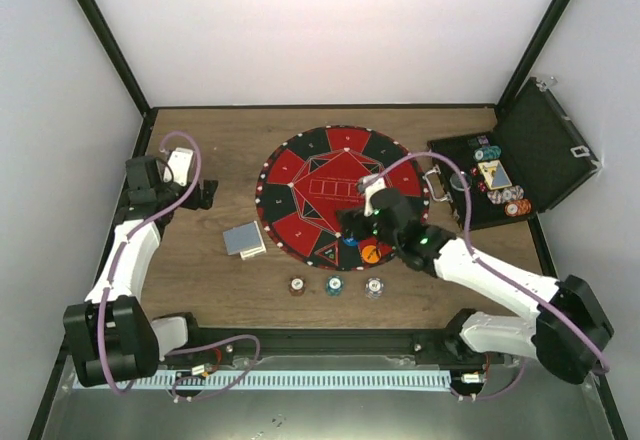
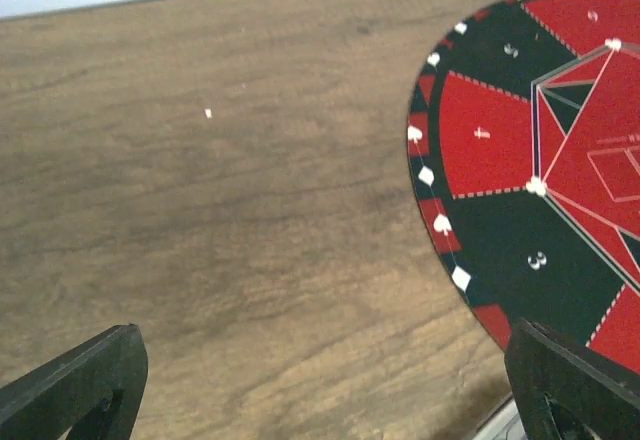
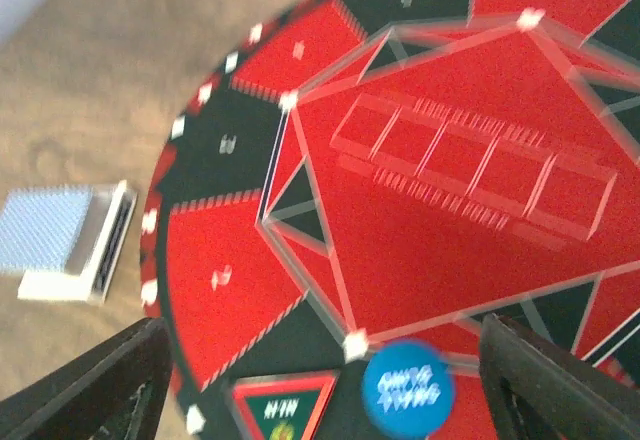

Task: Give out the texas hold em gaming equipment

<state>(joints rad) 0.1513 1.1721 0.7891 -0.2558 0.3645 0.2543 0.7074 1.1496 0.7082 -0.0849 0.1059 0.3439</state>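
cards (image 1: 244,239) left of mat (image 1: 290,165), case (image 1: 545,145) right

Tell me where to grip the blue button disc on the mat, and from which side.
Pinch the blue button disc across its rim, on opposite edges, coming straight down with the right gripper. It lies flat and thin on the mat, so only the rim offers a hold.

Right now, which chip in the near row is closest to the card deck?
The brown chip, leftmost; the teal chip and white chip lie farther right.

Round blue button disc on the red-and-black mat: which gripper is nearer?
Right. The right gripper hovers over the disc; the left gripper is beyond the mat's left edge.
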